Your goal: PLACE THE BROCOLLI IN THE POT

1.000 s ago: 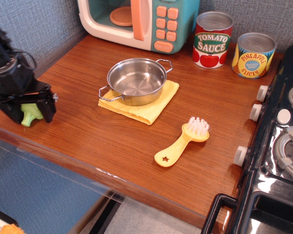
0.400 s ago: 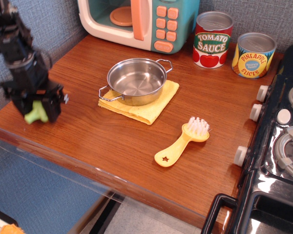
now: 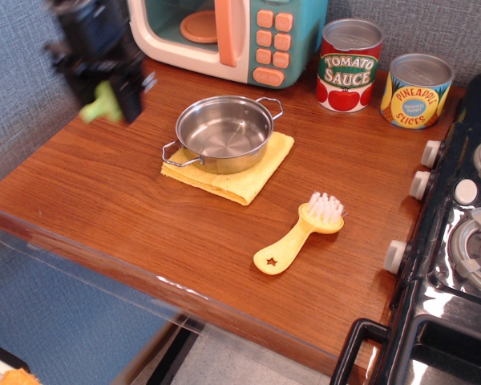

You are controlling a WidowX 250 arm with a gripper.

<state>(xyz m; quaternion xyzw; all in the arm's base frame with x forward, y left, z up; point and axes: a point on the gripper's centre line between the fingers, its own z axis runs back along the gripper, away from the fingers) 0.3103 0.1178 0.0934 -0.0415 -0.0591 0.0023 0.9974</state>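
Observation:
The light-green toy brocolli [image 3: 102, 105] hangs in my black gripper [image 3: 106, 95], which is shut on it and held up in the air at the upper left, blurred by motion. The shiny steel pot [image 3: 224, 132] with two wire loop handles stands empty on a yellow cloth [image 3: 247, 175] in the middle of the wooden counter. The gripper is to the left of the pot and above counter height.
A toy microwave [image 3: 232, 32] stands at the back. A tomato sauce can [image 3: 349, 64] and a pineapple can [image 3: 417, 90] stand at the back right. A yellow brush [image 3: 301, 233] lies in front of the pot. A black toy stove [image 3: 457, 233] fills the right edge.
The gripper has lifted the brocolli off the counter's left edge and carried it up and to the right, toward the pot. Nothing else has moved.

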